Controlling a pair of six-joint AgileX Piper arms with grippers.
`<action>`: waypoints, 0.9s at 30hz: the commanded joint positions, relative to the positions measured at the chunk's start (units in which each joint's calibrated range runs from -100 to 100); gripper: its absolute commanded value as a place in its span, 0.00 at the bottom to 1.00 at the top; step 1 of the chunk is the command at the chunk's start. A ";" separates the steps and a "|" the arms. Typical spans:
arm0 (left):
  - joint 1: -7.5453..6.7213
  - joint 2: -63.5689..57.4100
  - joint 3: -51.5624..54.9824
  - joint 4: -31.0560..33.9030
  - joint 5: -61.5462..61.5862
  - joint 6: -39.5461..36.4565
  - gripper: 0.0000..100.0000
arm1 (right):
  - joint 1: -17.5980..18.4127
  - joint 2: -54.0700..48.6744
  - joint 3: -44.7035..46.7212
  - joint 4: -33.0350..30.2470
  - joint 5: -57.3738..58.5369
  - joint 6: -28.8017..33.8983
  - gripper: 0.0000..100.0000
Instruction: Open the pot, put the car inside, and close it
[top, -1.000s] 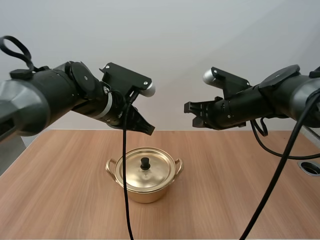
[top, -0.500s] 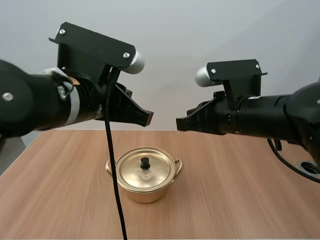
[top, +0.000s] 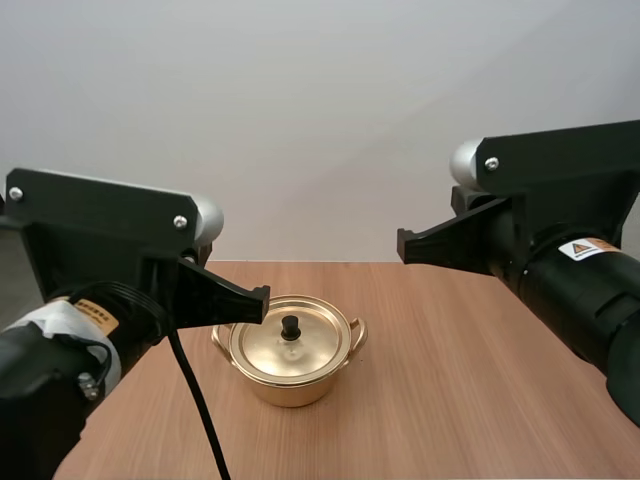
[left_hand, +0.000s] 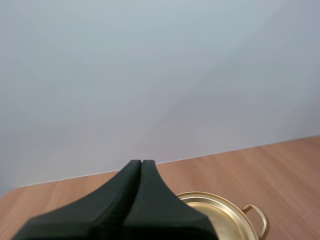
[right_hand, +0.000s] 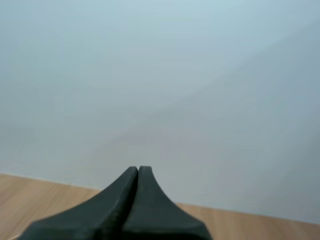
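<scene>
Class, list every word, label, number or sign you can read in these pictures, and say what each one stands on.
No text can be read.
Right-arm sticker: what looks like a warning triangle on orange beside white print, too small to read.
Left-arm sticker: orange and white, print too small to read.
Pot and lid: no writing seen.

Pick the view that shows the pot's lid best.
The high view: the whole lid and its black knob sit in plain sight on the pot. The left wrist view catches part of its rim beyond the left gripper.
</scene>
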 joint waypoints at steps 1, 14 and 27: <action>0.00 -0.05 11.03 10.61 -22.76 -10.41 0.00 | 0.00 -0.05 0.33 3.32 2.93 -1.05 0.00; 0.23 -6.97 27.82 13.44 -30.45 -14.87 0.00 | 0.00 -0.73 10.89 4.44 5.04 -7.28 0.00; 0.23 -9.00 29.23 13.44 -29.20 -13.74 0.00 | 0.00 -0.73 11.18 5.12 4.78 -7.70 0.00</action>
